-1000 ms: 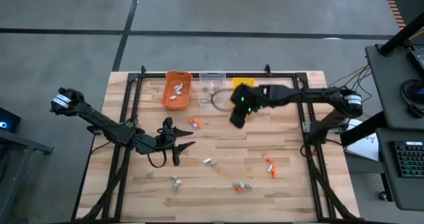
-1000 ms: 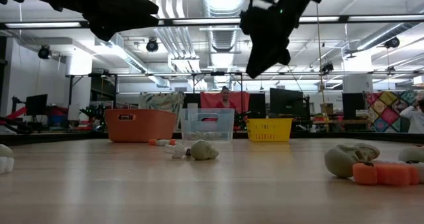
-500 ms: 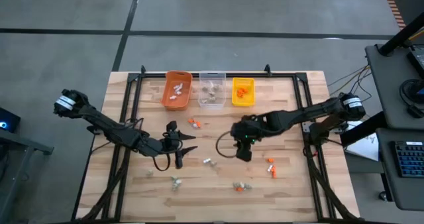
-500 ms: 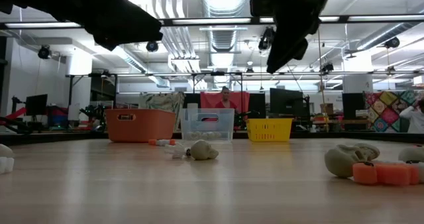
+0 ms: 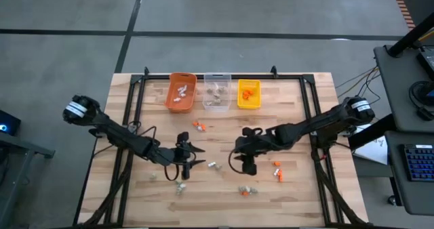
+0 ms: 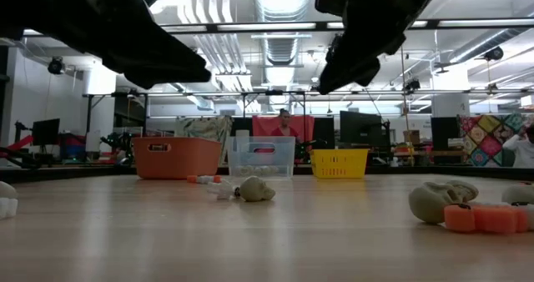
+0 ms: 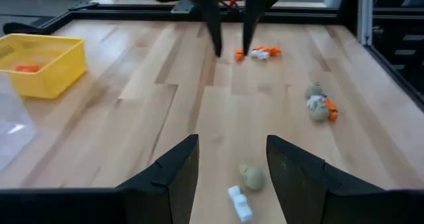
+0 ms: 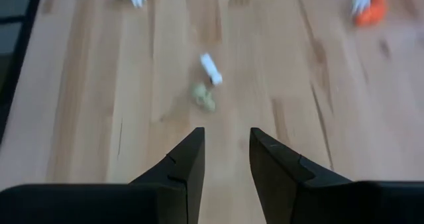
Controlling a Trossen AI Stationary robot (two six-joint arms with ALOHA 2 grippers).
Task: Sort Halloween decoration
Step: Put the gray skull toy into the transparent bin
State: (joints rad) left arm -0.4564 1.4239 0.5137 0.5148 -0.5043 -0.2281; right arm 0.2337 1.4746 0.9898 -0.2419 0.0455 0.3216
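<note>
three bins (image 5: 215,93), two empty parted hands, left hand (image 5: 184,162), right hand (image 5: 247,167)

Desk (image 5: 300,146): pale wood planks, visible grain, smooth w/ slight satin sheen; dark metal frame rails (image 5: 135,100) along edges, matt. Bins: orange bin (image 5: 182,92) opaque plastic, matt; clear bin (image 5: 217,91) see-through plastic, glossy; yellow bin (image 7: 41,63) plastic w/ slotted, basket-like walls. Trinkets: orange pieces (image 6: 482,219) look like moulded plastic, matt; grey-tan piece (image 7: 252,177) matt, lumpy; white piece (image 8: 211,68) smooth. Left claw (image 7: 228,177) & right claw (image 8: 225,168): fingers black, matt, smooth, prob. plastic.
</note>
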